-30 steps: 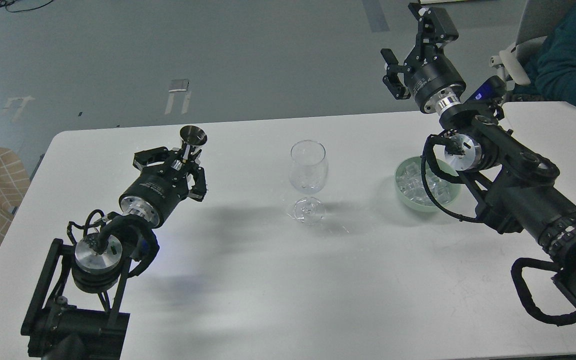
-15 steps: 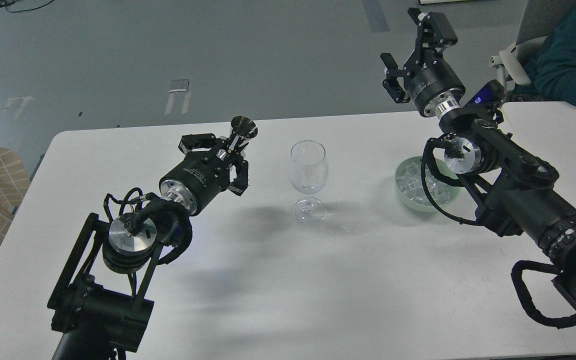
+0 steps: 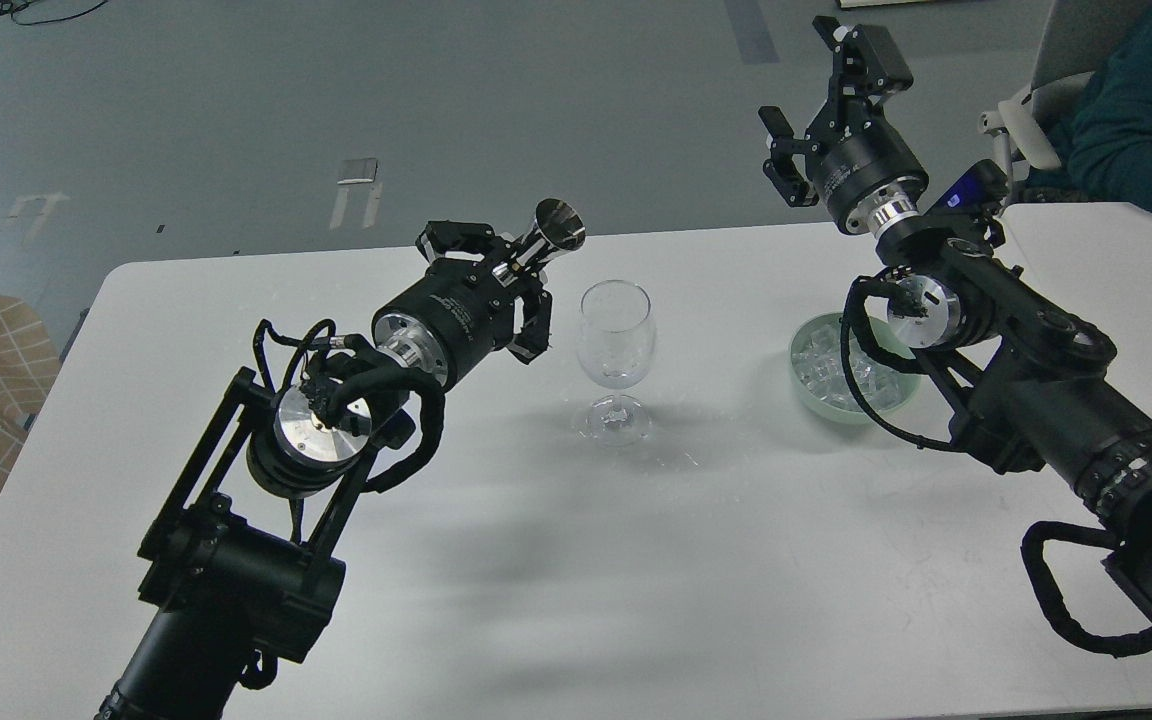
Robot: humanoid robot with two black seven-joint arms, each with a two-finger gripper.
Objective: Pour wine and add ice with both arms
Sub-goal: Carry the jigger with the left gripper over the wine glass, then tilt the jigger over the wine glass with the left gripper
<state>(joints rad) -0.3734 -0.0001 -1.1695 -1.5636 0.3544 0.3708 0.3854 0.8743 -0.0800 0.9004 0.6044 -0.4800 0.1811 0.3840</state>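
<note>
Currently the left end effector [image 3: 508,278] is gripping a small metal jigger [image 3: 548,232], holding it with its mouth pointing up and to the right, above and left of the wine glass's rim. Glass is standing upright mid-desk [image 3: 536,560]; wine not discernible. Right end effector [image 3: 826,110] is hanging raised beyond the desk's far edge, fingers spread, empty. Ice cubes [image 3: 826,365] are sitting in a pale green bowl [image 3: 808,392] right of the glass, partly hidden by the right arm.

On the white table [image 3: 496,560] before me stand an empty wine glass [image 3: 616,360] and, well apart, a pale green bowl [image 3: 808,392] of ice [image 3: 826,370].
</note>
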